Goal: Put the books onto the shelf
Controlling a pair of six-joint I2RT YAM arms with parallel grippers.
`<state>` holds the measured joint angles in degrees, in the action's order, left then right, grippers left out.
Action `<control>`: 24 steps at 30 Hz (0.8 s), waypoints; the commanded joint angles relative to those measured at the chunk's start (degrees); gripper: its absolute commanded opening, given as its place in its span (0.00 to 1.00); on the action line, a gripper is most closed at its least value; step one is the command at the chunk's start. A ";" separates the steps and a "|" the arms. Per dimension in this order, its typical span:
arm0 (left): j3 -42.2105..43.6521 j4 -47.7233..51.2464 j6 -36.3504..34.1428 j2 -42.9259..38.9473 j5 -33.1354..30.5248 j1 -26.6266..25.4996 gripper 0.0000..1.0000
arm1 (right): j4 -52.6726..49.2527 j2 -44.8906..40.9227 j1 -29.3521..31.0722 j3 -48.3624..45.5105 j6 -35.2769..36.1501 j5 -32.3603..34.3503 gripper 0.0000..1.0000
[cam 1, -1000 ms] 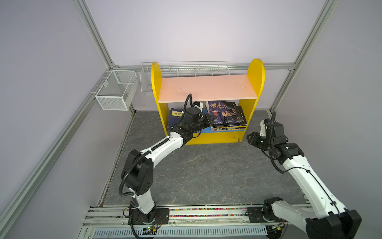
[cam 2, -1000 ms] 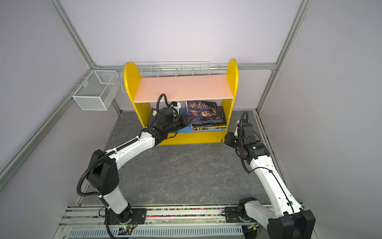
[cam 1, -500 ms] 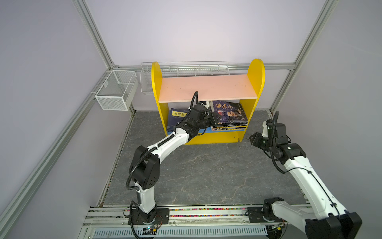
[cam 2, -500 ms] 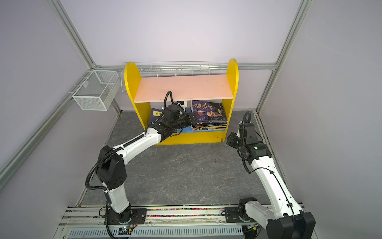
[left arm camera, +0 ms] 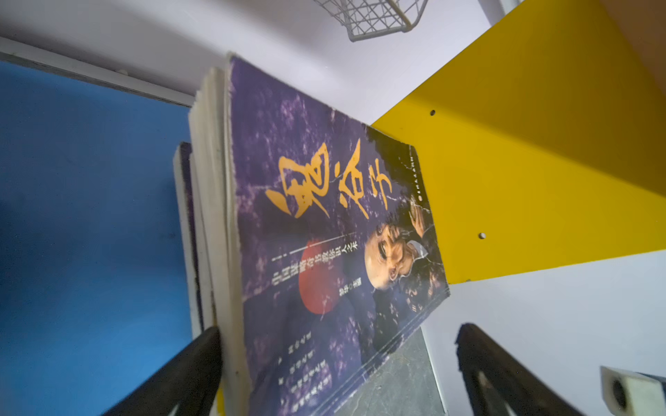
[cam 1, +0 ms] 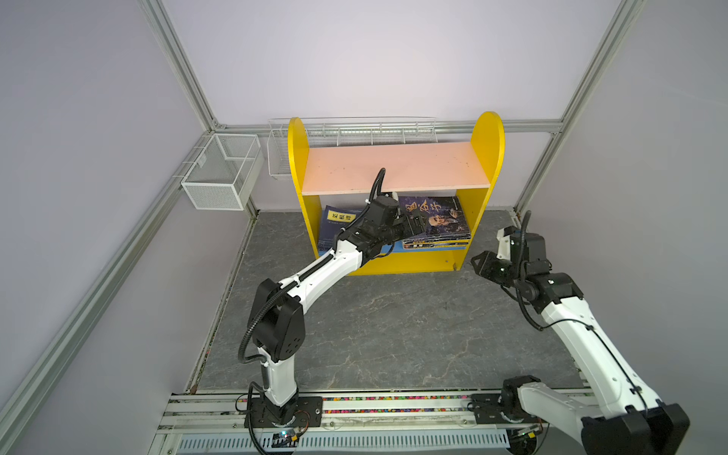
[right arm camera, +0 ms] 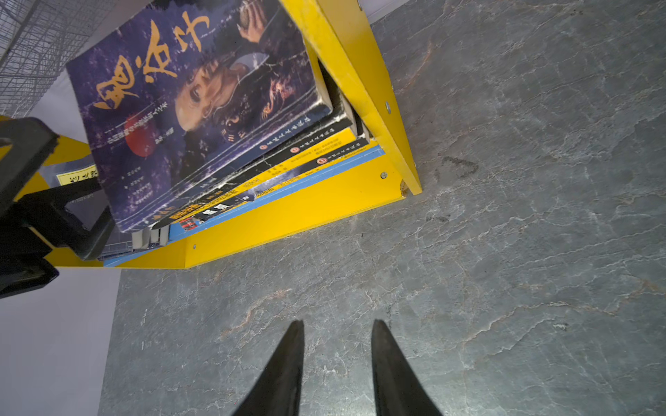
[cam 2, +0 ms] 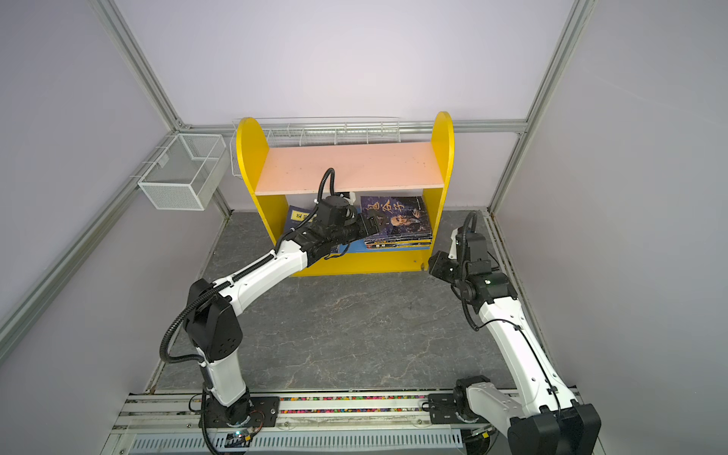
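The shelf [cam 1: 394, 165] [cam 2: 350, 165] stands at the back, with yellow side panels, a pink upper board and a blue lower board [left arm camera: 90, 216]. A stack of books [cam 1: 437, 222] [cam 2: 398, 220] [right arm camera: 201, 108] lies on the right of the lower board; its top book is dark purple with big orange characters [left arm camera: 324, 223]. A navy book with a yellow label [cam 1: 335, 224] [cam 2: 295, 218] leans at the left. My left gripper [cam 1: 413, 226] [cam 2: 370, 224] [left arm camera: 337, 331] reaches under the pink board, open, its jaws wide on either side of the stack's near corner. My right gripper [cam 1: 478, 262] [cam 2: 433, 264] [right arm camera: 337, 324] hovers over the floor beside the shelf's right panel, open and holding nothing.
A white mesh basket [cam 1: 222, 173] hangs on the left wall rail, and a long wire basket [cam 1: 354, 134] sits behind the shelf top. The grey stone-pattern floor [cam 1: 394, 323] spreads in front of the shelf. Purple walls and aluminium posts close in the cell.
My left gripper shifted the purple book slightly right on the stack, then its jaws opened wide and let go of it. The right arm has barely moved.
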<state>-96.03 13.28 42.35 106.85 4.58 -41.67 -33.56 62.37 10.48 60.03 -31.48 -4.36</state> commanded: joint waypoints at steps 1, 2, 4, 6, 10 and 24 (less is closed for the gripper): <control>-3.16 2.40 -1.50 -0.83 -6.08 0.81 1.00 | 1.34 0.08 -0.11 0.68 0.20 -1.48 0.35; -2.91 2.45 -1.65 -1.03 -6.52 0.76 1.00 | 1.67 0.14 -0.03 0.57 0.15 -1.97 0.35; -1.90 2.20 -1.98 -1.82 -7.38 0.63 1.00 | 2.64 0.47 0.47 0.21 -0.19 -3.55 0.36; -0.76 1.76 -2.07 -2.59 -7.69 0.54 1.00 | 3.51 0.86 0.94 -0.11 -0.82 -3.99 0.36; 4.39 -1.20 -2.36 -6.81 -8.66 0.32 1.00 | 4.44 2.02 3.93 -0.35 -1.86 -3.31 0.35; 35.13 23.33 -0.52 -41.78 -45.10 3.32 1.00 | 4.90 -6.10 -4.02 -7.56 -6.10 24.09 0.41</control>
<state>-63.02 21.80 40.23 70.39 -25.41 -41.45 -28.05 59.75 10.26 53.80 -37.95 6.37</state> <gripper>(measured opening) 0.996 0.387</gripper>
